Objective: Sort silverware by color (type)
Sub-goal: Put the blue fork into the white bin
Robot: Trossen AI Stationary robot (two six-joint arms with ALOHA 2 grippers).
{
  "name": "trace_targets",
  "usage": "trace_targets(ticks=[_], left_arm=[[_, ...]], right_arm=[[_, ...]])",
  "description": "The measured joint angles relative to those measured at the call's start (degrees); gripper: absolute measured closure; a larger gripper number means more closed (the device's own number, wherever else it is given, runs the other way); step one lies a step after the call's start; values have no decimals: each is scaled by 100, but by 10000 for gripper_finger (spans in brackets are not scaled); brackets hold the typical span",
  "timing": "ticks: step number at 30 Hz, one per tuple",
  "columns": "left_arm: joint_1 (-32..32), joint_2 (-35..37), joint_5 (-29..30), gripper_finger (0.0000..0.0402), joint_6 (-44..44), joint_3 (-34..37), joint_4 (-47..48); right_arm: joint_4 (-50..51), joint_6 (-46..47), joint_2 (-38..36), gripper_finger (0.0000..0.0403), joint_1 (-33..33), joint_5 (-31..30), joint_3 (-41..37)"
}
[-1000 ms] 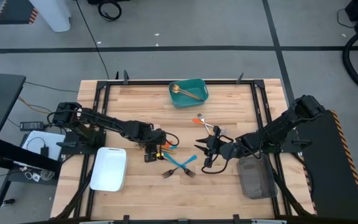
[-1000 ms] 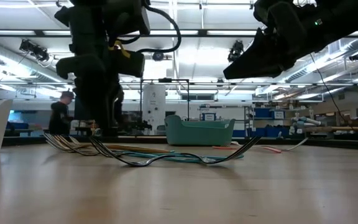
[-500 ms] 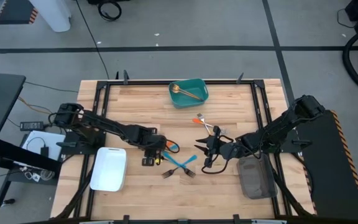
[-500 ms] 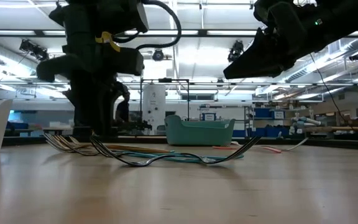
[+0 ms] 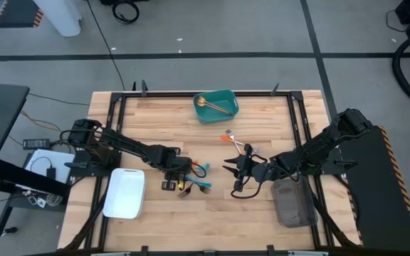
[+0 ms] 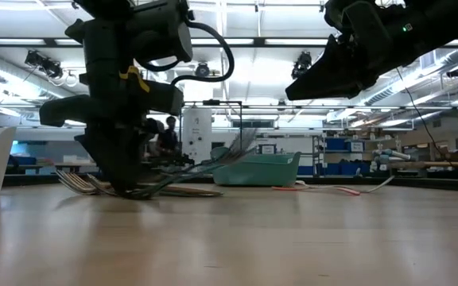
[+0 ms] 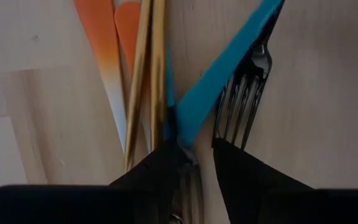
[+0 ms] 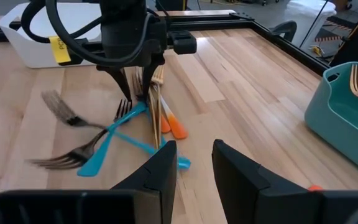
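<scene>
Two blue-handled forks (image 7: 222,74) (image 8: 120,127) lie crossed near the table's middle (image 5: 194,186), beside gold handles (image 7: 145,74) and orange handles (image 7: 104,50) flat on the wood. My left gripper (image 7: 204,155) (image 5: 177,183) stands over them, pointing down, and is part open around one blue fork. The second fork's dark head (image 7: 241,112) lies just beyond its fingers. My right gripper (image 8: 194,158) (image 5: 237,174) hovers open to their right, above the table, and touches nothing. An orange-handled piece (image 5: 237,140) lies farther back. My left gripper has its two part-open fingers around a blue-handled fork at the narrow end of the handle (image 7: 182,132), where it joins the metal neck. The fingers come from above, pointing down. In the low view the fork slants up from the end at the fingers, its other end off the table.
A teal tray (image 5: 228,99) with gold pieces stands at the far edge. A white tray (image 5: 124,203) sits near-left and a grey tray (image 5: 292,206) near-right under my right arm. Black rails frame the table. A person shows in the room behind.
My left gripper has moved toward the near edge and come down onto the crossed blue forks. The forks have slid left and turned about. Seen from the low camera, they no longer lie flat: one end has tipped up off the table. My right arm has kept still.
</scene>
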State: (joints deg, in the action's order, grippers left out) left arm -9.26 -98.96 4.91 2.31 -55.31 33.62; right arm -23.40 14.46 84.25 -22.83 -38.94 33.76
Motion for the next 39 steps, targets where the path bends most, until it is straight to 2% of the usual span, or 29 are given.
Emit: trace_targets(ticks=[13,27,31,34,39], left_arm=[[39,22,-66,285,-3,-234,407],[-16,22,-66,285,-266,-244,-400],[-39,22,-65,285,-341,-249,-371],[-42,40,-72,285,-240,-443,16],[-63,49,-86,285,-115,-619,-391]], right_arm=[[-4,-4,0,293,2,0,0],[-2,-4,0,293,7,-5,0],[2,-4,0,293,7,-5,0],[2,-9,0,293,9,-18,0],[0,-52,0,293,56,-19,0]])
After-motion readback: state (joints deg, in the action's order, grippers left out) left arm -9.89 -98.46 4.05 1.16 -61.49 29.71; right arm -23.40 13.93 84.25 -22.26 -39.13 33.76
